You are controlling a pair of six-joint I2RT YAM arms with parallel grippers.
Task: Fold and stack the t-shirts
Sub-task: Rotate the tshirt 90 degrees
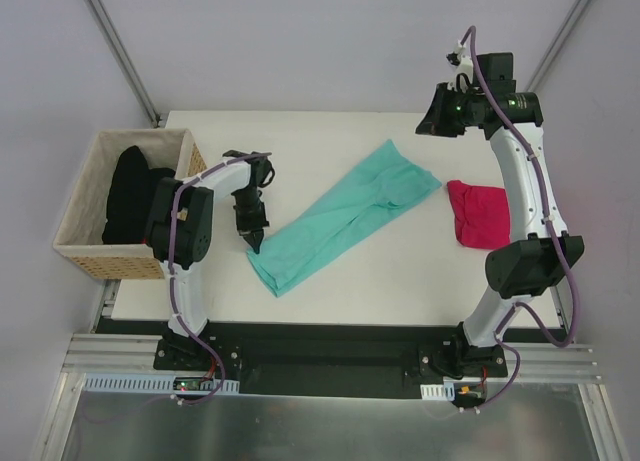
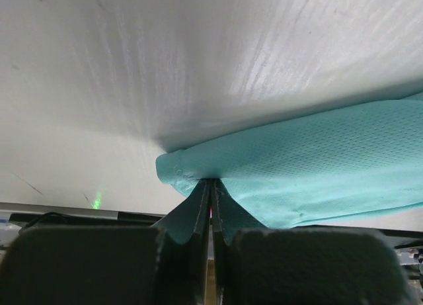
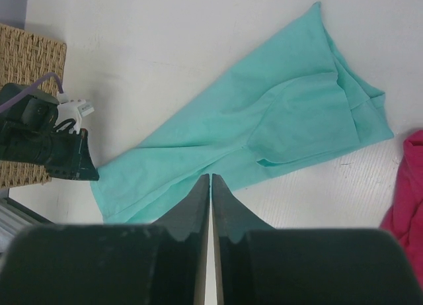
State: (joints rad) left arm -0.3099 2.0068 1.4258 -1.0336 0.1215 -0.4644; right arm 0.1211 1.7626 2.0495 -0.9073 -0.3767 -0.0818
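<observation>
Left wrist view: your left gripper [image 2: 210, 183] is pinched fully shut, tips touching the teal t-shirt's [image 2: 317, 166] corner at frame centre. In the top view that shirt stretches diagonally mid-frame, with the magenta t-shirt [image 1: 480, 213] at its right. Your right gripper [image 3: 211, 180] is closed and empty.

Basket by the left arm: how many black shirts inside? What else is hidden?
- Black cloth heap in tan woven basket: top view, too dark to count.
- Magenta-pink cloth shirt: top view, right arm covers one edge.
- Teal-green cloth t-shirt: left wrist view, frame edge cuts it.
</observation>
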